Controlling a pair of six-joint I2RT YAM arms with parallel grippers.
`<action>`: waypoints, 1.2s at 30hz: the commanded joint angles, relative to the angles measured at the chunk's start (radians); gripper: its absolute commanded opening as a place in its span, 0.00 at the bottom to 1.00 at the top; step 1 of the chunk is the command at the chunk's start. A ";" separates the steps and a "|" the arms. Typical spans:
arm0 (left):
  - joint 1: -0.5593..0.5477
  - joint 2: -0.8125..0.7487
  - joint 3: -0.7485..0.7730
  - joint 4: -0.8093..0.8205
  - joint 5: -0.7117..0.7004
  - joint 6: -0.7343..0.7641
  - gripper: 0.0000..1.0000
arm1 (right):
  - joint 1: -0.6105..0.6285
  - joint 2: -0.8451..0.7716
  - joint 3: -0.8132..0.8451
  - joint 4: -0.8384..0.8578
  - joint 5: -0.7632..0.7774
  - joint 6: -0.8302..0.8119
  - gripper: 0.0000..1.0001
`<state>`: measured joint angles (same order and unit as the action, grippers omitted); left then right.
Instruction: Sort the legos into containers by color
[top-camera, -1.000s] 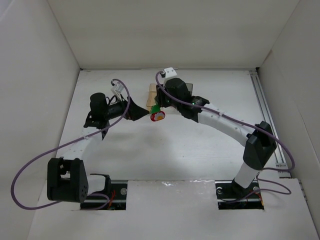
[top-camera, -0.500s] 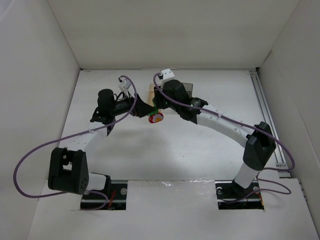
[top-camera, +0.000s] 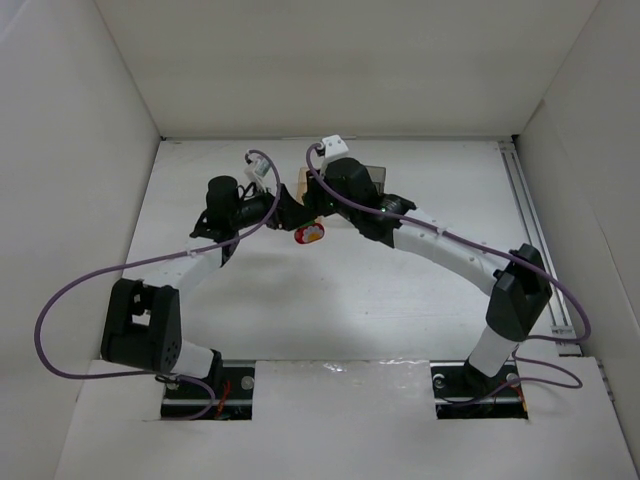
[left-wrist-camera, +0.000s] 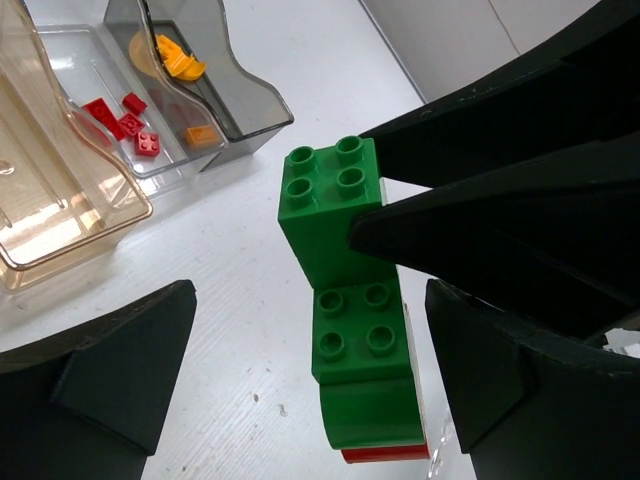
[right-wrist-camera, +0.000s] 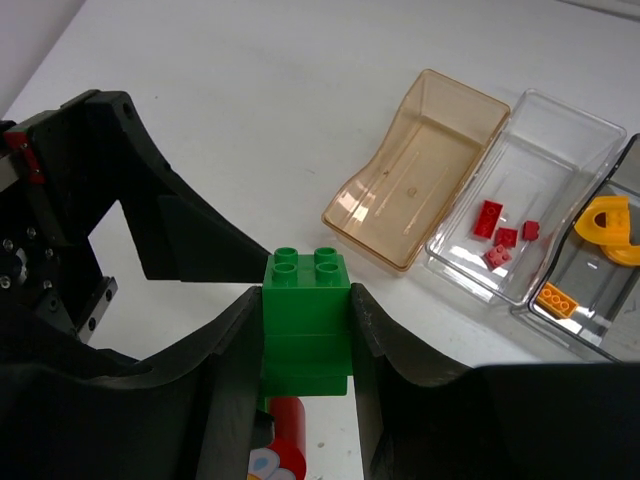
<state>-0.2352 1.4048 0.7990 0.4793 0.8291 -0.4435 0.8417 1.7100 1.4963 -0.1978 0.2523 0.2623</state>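
Tightly clamped green brick stack in the right gripper

The left gripper is spread wide on either side of the stack's lower part. Nearby, red bricks are seen in the clear box, orange pieces in the dark grey box, beside an amber box.

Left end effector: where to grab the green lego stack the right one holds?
Grip the lower green plastic piece with the rounded base, across its flat side walls. The right end effector is shut on the upper green four-stud brick, so only the lower part is free. The open left end effector straddles it, so probably close from there.
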 joint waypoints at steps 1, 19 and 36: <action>-0.007 -0.006 0.045 0.085 -0.011 -0.046 0.97 | 0.023 -0.013 0.048 0.067 0.019 0.017 0.00; -0.016 0.025 0.039 0.139 -0.012 -0.152 0.00 | 0.053 0.025 0.068 0.077 0.188 0.069 0.00; -0.069 -0.035 -0.058 0.139 -0.021 -0.187 0.00 | 0.053 0.034 0.101 0.107 0.240 0.109 0.00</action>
<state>-0.3058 1.4158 0.7475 0.5770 0.7990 -0.6189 0.8803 1.7432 1.5440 -0.1608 0.4652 0.3508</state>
